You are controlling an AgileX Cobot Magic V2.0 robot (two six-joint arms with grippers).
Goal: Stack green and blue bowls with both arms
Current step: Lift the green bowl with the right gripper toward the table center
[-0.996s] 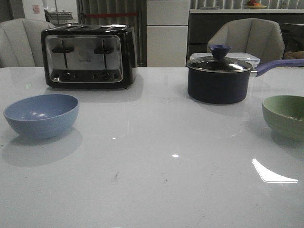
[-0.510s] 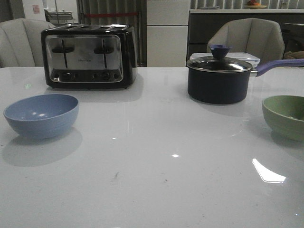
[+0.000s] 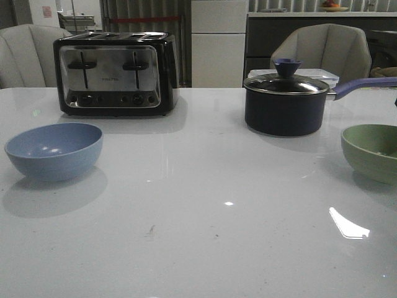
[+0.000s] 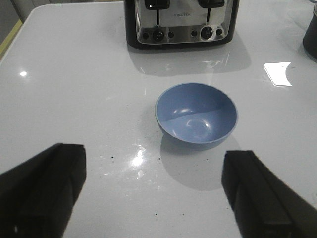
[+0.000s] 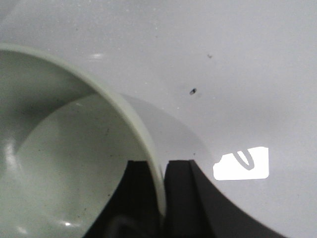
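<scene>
The green bowl (image 5: 59, 163), at the table's right edge, is being pinched by its rim between the closed-down fingers of the right gripper (image 5: 163, 198). The blue bowl (image 4: 196, 115), far left before the toaster (image 3: 115, 73), has the left gripper (image 4: 153, 193) held back short of it, jaws wide apart. Grasping is judged underway; lifting and carrying across are called for next.

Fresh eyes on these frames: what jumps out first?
The right end effector is clamped on the rim of the green bowl at the table's far right edge. The blue bowl sits alone on the left in front of the toaster, with the left end effector open and short of it.
</scene>
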